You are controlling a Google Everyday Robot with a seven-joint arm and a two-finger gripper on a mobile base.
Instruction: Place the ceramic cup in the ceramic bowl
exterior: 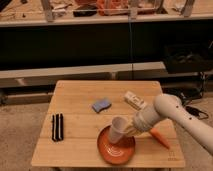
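Observation:
The cream ceramic cup (118,129) is tilted over the orange-red ceramic bowl (115,148), which sits at the front middle of the wooden table (80,100). The cup's base points down into the bowl. My gripper (128,128) comes in from the right on the white arm and is at the cup's right side, holding it. Whether the cup's base touches the bowl cannot be told.
A blue sponge (102,105) lies at the table's middle. A whitish packet (135,100) lies right of it. A small orange carrot-shaped thing (160,138) lies by the arm at the right. A black object (58,127) lies at the left. Shelves stand behind.

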